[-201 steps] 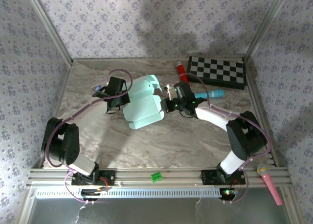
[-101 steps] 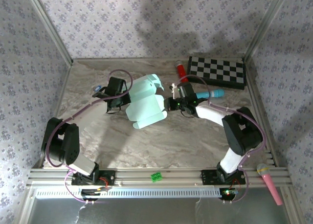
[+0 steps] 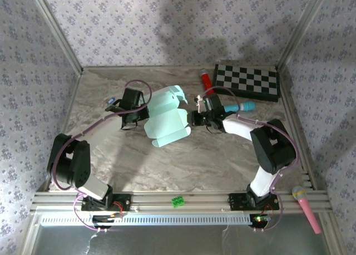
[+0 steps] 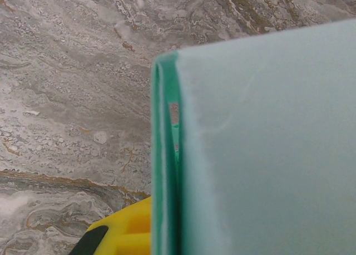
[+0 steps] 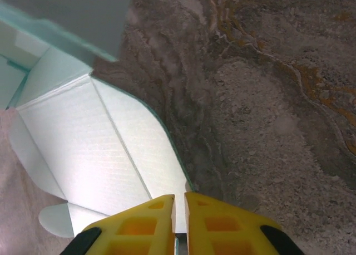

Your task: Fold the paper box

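The left fingers [image 4: 119, 235] were clenched on the left edge of the paper box [image 3: 167, 118]; the right fingers [image 5: 142, 224] were empty, just beside a flap on its right. The box, partly folded, was held up above the table [image 3: 167, 166] between the arms, shifted slightly rightward since a second earlier.

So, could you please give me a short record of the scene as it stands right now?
task item: paper box, pale mint card, partly folded, flaps not closed
location: held up above the middle of the marble table, between the two arms
left gripper: shut on the box's left edge
right gripper: jaws nearly together, empty, just beside the box's right flap
far right corner: checkerboard, lying flat
by the right arm: teal microphone
near rail, right end: pink microphone
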You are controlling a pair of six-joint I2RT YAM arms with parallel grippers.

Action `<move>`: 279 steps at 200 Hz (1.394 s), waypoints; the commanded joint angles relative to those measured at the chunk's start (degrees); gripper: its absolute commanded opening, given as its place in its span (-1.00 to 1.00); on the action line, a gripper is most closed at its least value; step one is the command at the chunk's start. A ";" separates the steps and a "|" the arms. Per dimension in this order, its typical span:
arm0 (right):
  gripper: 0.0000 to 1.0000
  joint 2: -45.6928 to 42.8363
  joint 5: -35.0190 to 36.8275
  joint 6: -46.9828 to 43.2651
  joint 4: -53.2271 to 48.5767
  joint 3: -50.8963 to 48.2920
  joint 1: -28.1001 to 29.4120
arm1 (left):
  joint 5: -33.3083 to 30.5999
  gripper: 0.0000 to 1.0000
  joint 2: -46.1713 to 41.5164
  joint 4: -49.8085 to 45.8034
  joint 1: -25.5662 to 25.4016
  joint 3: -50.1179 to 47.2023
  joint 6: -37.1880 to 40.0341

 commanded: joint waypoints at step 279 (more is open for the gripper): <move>-0.11 -2.71 -17.85 -41.32 -14.13 12.82 -4.22 | 2.38 -1.00 0.37 -4.34 -1.20 3.55 9.25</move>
